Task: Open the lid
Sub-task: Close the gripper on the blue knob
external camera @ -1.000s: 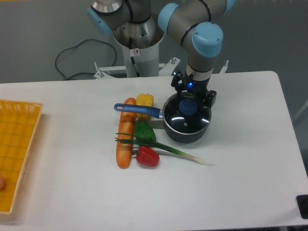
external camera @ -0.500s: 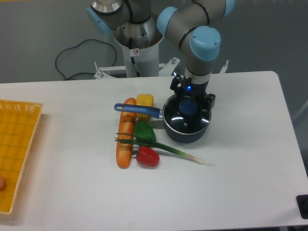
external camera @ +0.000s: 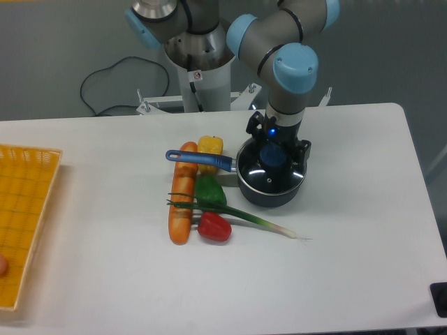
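Observation:
The lid (external camera: pixel 271 175) lies flat on a dark saucepan (external camera: pixel 267 193) right of the table's middle; it is clear glass with a thin metal rim and a round blue knob (external camera: pixel 274 158) at its centre. My gripper (external camera: pixel 277 148) points straight down over the lid. Its black fingers (external camera: pixel 304 149) stand on either side of the knob, apart from it as far as I can see, so the gripper looks open. The wrist hides the far edge of the lid.
The pan's blue handle (external camera: pixel 200 160) points left over a baguette (external camera: pixel 182 202) and a yellow pepper (external camera: pixel 210 146). A green pepper (external camera: pixel 209 190), a red pepper (external camera: pixel 214 227) and a spring onion (external camera: pixel 258 220) lie just front-left of the pan. A yellow basket (external camera: pixel 25 222) sits at the left edge.
The arm has sunk a little and shifted slightly left, bringing the gripper lower around the blue knob. The lid and pan have not moved.

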